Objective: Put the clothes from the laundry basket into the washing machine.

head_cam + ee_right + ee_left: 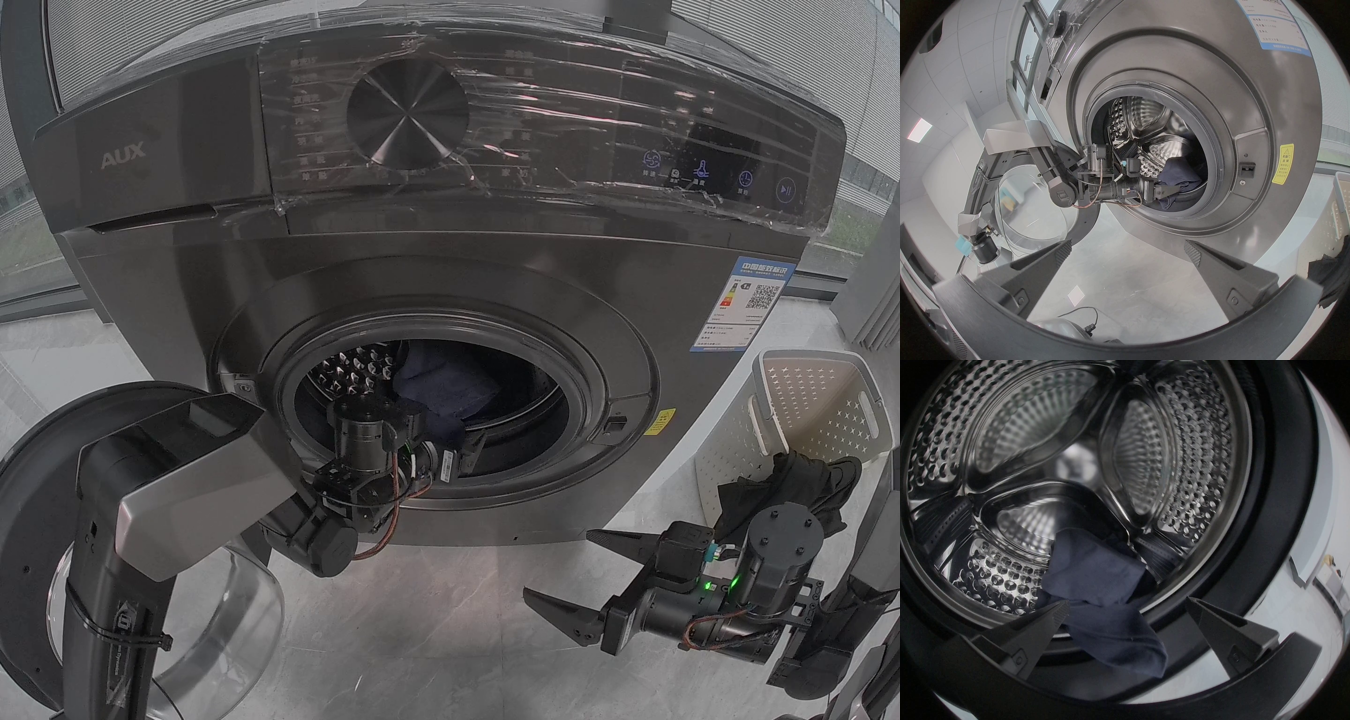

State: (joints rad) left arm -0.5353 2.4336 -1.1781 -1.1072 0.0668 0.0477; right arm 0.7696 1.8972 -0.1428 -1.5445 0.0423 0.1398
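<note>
The left gripper [1126,601] sits at the mouth of the washing machine [469,272], jaws spread and pinching nothing. A dark blue garment [1097,571] lies just past them, at the front of the drum and draped over the door seal. To the machine's right, the right gripper [559,564] hangs with its jaws spread too, near the white laundry basket [816,394] — black clothes [797,478] drape over its rim.

Dim, greyish daylight fills the head view, and film on the washing machine [187,281] control panel [562,122] glares at the top. The drum [1040,453] is dim with glinting highlights. Both wrist views bend toward black corners.
</note>
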